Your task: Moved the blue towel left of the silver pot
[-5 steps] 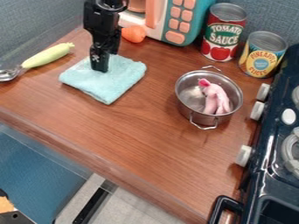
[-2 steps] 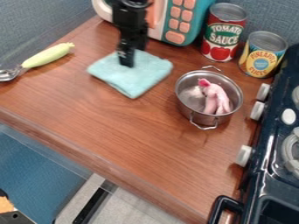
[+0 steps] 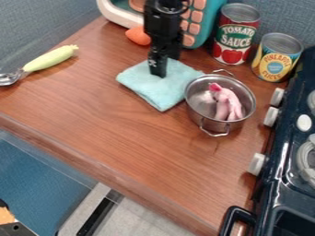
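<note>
Camera view: black gripper [image 3: 158, 71], whether clasping impossible to tell, meets light-blue cloth towel [image 3: 152, 91], likely to place it by the silver metal pot [image 3: 198, 99].

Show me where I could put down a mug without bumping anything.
The counter's widest bare stretch runs from the towel and pot to its front edge. A smaller patch separates the pale green vegetable from the towel. It's crowded further back: gripper, toy oven, red can, yellow can.
</note>
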{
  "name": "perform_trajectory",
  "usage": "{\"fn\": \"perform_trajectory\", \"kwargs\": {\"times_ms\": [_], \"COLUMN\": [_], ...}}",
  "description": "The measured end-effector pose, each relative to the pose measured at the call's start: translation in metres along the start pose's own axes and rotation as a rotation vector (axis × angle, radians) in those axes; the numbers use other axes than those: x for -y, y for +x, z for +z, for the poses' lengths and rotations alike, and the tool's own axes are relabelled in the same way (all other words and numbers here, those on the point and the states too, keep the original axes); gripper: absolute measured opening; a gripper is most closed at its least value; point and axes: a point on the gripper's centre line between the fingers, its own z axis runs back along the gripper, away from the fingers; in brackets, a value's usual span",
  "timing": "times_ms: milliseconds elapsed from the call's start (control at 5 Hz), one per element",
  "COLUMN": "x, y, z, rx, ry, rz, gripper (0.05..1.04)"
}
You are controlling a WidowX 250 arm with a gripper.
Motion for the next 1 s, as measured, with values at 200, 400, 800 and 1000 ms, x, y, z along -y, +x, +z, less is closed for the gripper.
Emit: {"fn": "perform_trajectory", "kwargs": {"times_ms": [200,400,800,1000], "x": [0.007,0.007,0.002,-0.003], "y": [-0.009,-0.009,-0.013,-0.008], "z": [-0.001,-0.001,0.036,0.065], "rx": [-0.005,0.004,0.049,0.076], "ry": [0.003,0.007,-0.043,-0.098], "rz": [-0.022,-0.015,0.008,0.042], "gripper": [0.998,0.998,0.999,0.999]}}
